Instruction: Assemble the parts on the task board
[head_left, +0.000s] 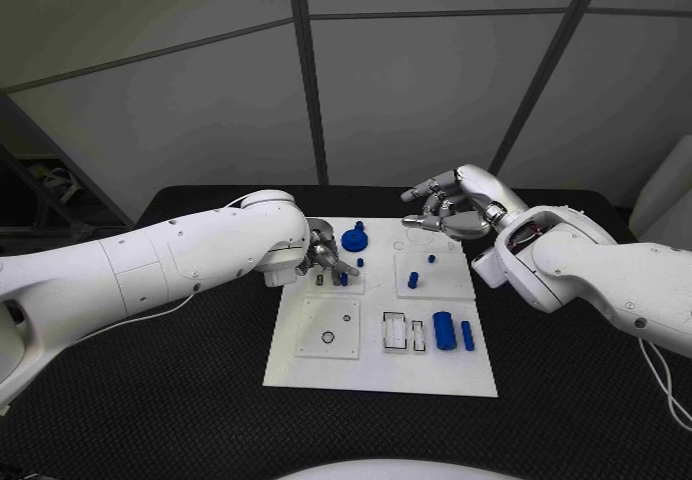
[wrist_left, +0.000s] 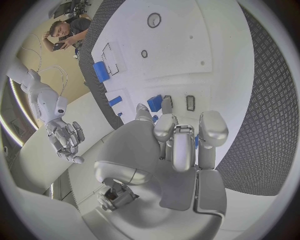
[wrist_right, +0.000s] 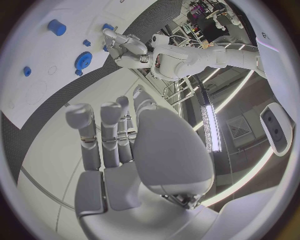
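The white task board (head_left: 378, 345) lies mid-table. My left hand (head_left: 326, 256) hovers low over its far-left part, fingers pointing down at the board and thumb and finger on either side of a small blue piece. A blue gear (head_left: 356, 238) stands just beyond it, and a small blue piece (wrist_left: 154, 103) lies by the fingertips (wrist_left: 164, 125). My right hand (head_left: 444, 211) hangs above the board's far edge, fingers (wrist_right: 103, 131) stretched out and holding nothing. Small blue pegs (head_left: 413, 279) stand mid-board. A blue cylinder (head_left: 444, 330) and a thinner blue pin (head_left: 467, 336) lie near the right edge.
Rectangular slots (head_left: 402, 331) and a square plate with round holes (head_left: 330, 328) occupy the board's near half. Black textured table (head_left: 173, 400) surrounds the board. Grey wall panels stand behind the table.
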